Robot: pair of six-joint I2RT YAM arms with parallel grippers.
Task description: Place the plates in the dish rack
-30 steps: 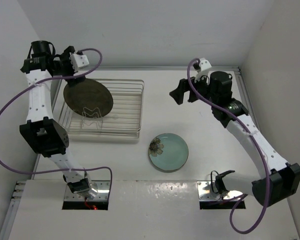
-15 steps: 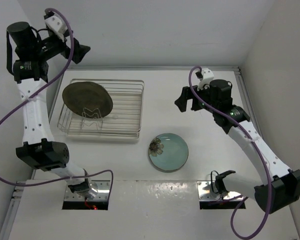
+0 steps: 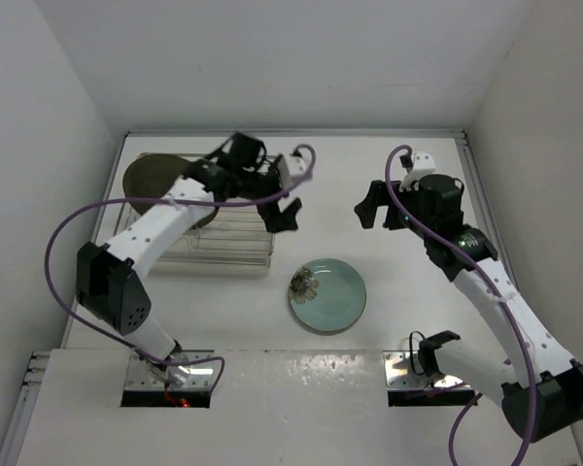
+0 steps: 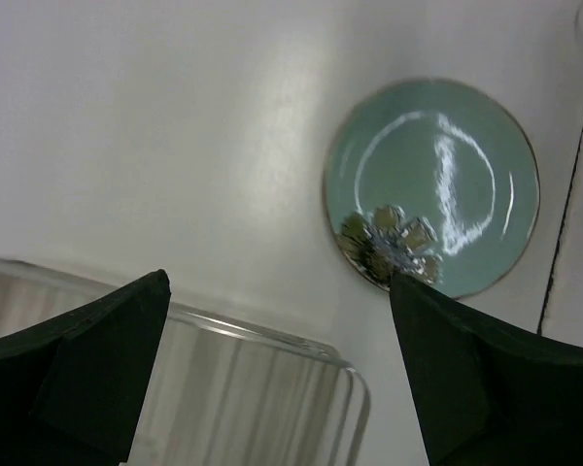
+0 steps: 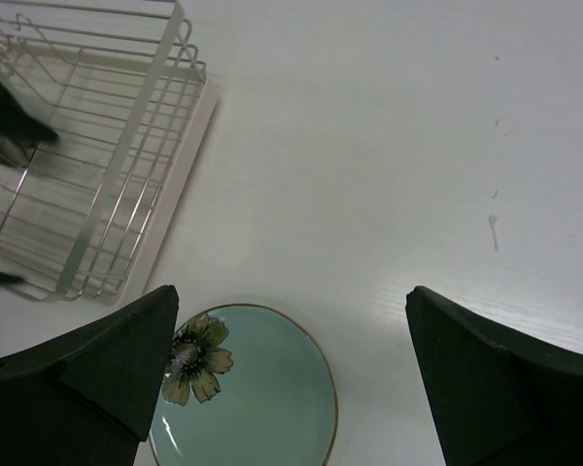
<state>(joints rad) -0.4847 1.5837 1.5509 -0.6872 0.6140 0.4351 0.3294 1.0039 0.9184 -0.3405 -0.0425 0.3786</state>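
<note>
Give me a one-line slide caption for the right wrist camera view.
Open right gripper looks down on a mint plate near the dish rack.

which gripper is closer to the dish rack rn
Left. The left gripper hovers right at the rack's right edge, while the right gripper is well off to the rack's right, clearly apart from it.

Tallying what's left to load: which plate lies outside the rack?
The mint-green flower-marked plate, flat on the table; the dark brown plate sits in the dish rack.
</note>
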